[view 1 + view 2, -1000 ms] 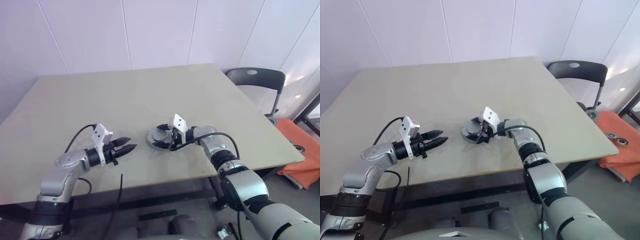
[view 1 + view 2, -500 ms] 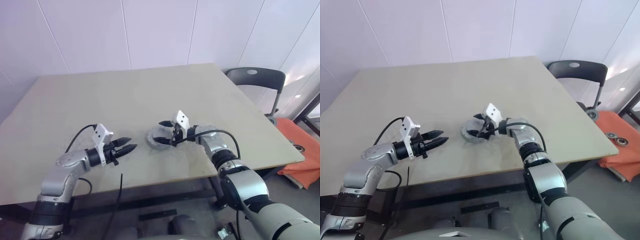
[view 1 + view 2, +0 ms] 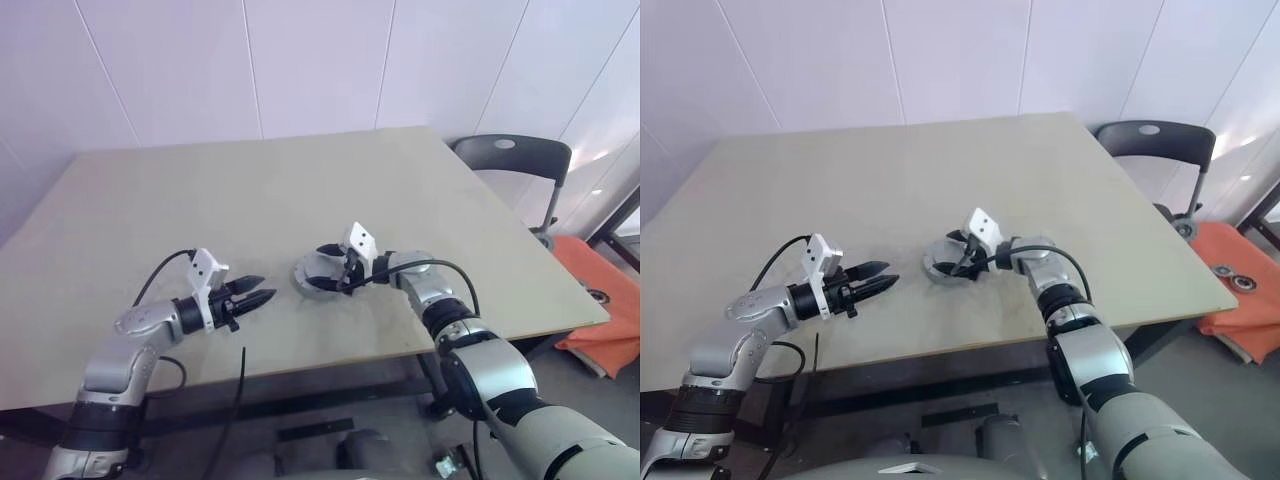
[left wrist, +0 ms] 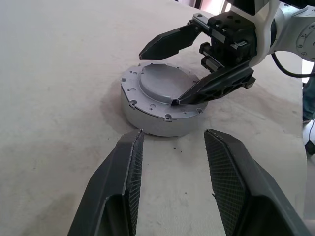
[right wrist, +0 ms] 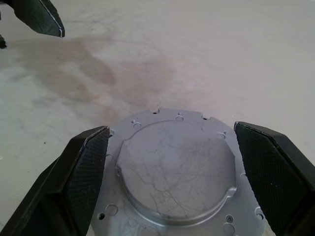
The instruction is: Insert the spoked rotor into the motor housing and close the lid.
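The motor housing (image 4: 162, 120) is a short silver puck on the table near its front edge. The lid (image 4: 160, 86), a flat grey disc with small holes round its rim, lies on top of it. The spoked rotor is hidden. My right gripper (image 3: 333, 268) is open. Its two black fingers straddle the puck just above the lid (image 5: 174, 167), one on each side. My left gripper (image 3: 266, 288) hovers to the puck's left and points at it. It is open, with nothing between its fingers (image 4: 123, 177).
The beige table (image 3: 250, 190) is bare around the puck, and its front edge runs close below both grippers. A grey chair (image 3: 510, 160) stands past the table's right corner. An orange object (image 3: 600, 290) lies on the floor at the right.
My right gripper's fingers have tipped up very slightly over the lid. The puck and the left gripper have stayed where they were.
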`<act>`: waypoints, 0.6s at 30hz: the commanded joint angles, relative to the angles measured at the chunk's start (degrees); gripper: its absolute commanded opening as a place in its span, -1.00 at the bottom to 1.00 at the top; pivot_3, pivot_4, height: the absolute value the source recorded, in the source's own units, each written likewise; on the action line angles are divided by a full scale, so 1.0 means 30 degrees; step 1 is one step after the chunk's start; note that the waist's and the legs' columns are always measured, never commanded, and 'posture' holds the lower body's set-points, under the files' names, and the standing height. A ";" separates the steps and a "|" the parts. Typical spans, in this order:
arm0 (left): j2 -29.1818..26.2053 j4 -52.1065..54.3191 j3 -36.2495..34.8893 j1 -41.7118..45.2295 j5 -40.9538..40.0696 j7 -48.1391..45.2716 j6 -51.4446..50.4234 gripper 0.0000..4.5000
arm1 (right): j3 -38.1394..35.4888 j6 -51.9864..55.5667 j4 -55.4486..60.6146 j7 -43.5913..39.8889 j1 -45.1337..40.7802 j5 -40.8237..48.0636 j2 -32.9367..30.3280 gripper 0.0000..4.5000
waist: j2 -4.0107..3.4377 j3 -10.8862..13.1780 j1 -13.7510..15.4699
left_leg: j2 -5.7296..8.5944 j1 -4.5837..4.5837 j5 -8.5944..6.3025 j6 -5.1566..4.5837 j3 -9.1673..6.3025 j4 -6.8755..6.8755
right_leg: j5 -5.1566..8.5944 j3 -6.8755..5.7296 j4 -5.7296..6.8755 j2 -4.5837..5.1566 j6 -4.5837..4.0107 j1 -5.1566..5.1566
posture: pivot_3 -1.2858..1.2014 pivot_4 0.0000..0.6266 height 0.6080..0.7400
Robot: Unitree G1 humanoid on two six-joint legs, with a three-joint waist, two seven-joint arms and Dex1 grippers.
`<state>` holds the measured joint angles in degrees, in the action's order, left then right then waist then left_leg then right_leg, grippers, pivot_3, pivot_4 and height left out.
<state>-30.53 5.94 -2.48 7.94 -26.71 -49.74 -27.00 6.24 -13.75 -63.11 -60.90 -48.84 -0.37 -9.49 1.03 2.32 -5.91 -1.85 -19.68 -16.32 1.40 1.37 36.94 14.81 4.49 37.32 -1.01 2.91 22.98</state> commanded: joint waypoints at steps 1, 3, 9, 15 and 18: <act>-0.0008 0.0496 -0.0122 0.0257 -0.0011 0.0081 0.0271 -0.06 | 0.0074 -0.0192 0.0253 0.0213 -0.0331 -0.0112 0.0162 0.89 | 0.0000 0.0000 0.0003 | -0.0001 -0.0003 0.0000 0.0000 0.0000 0.0000 | -0.0001 0.0000 0.0000 0.0000 -0.0001 0.0003 | 0.03 -1.00 1.00; -0.0001 0.0509 -0.0121 0.0244 -0.0011 0.0097 0.0276 -0.06 | 0.0079 -0.0111 0.0180 0.0239 -0.0294 -0.0188 0.0172 0.89 | 0.0000 0.0000 0.0005 | 0.0000 -0.0019 0.0000 0.0000 0.0000 0.0000 | -0.0001 -0.0001 0.0001 0.0000 -0.0001 0.0019 | 0.03 -1.00 1.00; 0.0015 0.0545 -0.0111 0.0253 -0.0031 0.0136 0.0246 -0.06 | 0.0153 0.0061 -0.0195 0.0578 -0.0180 -0.0419 0.0258 0.89 | 0.0001 -0.0002 0.0003 | 0.0000 -0.0106 0.0001 0.0000 -0.0005 0.0010 | -0.0006 -0.0002 0.0001 0.0000 0.0002 0.0096 | 0.03 -1.00 1.00; 0.0021 0.0525 -0.0130 0.0249 -0.0017 0.0161 0.0279 -0.06 | 0.0144 0.0070 -0.0222 0.0640 -0.0177 -0.0475 0.0234 0.89 | 0.0001 -0.0002 0.0004 | 0.0000 -0.0111 0.0000 0.0001 -0.0006 0.0017 | -0.0006 -0.0004 0.0003 0.0000 0.0002 0.0100 | 0.03 -1.00 1.00; 0.0042 0.0567 -0.0124 0.0236 -0.0017 0.0200 0.0267 -0.06 | 0.0130 0.0017 -0.0254 0.0691 -0.0179 -0.0490 0.0198 0.89 | 0.0001 -0.0002 0.0004 | 0.0000 -0.0111 0.0001 0.0000 -0.0005 0.0018 | -0.0006 -0.0004 0.0002 0.0000 0.0001 0.0100 | 0.03 -1.00 1.00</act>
<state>-30.43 5.94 -2.48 7.94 -26.70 -49.46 -26.99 6.47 -13.58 -63.36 -59.37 -48.82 -1.44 -9.05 1.03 2.32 -5.90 -1.85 -20.01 -16.32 1.40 1.35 37.00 14.79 4.47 37.33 -1.01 2.91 23.28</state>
